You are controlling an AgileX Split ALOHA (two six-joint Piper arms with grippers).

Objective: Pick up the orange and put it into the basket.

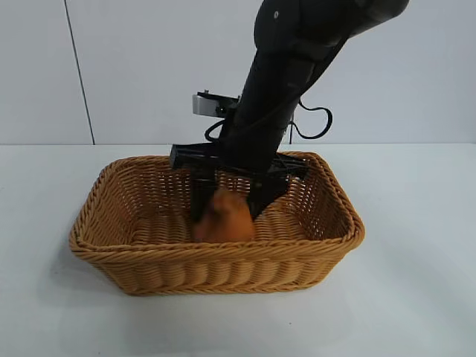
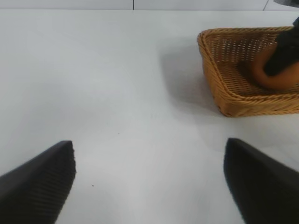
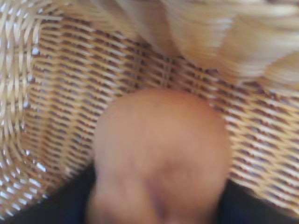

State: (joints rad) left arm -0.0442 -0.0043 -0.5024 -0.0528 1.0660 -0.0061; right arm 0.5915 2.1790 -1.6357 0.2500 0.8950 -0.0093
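Note:
The orange point(image 1: 224, 222) is inside the tan wicker basket point(image 1: 149, 260), low against its near wall and smeared by motion. My right gripper point(image 1: 230, 212) reaches down into the basket, with one black finger on each side of the orange's upper part. Its jaws are spread wide and the fruit sits at and below the fingertips, loose. In the right wrist view the orange point(image 3: 161, 154) fills the space over the basket's woven floor point(image 3: 60, 93). My left gripper point(image 2: 149, 182) is open and empty over bare table. It sees the basket point(image 2: 224, 93) and the orange point(image 2: 275, 79) from a distance.
The basket stands on a white table point(image 1: 416, 297) in front of a pale wall. The left arm is outside the exterior view. White table top point(image 2: 93, 70) lies between the left gripper and the basket.

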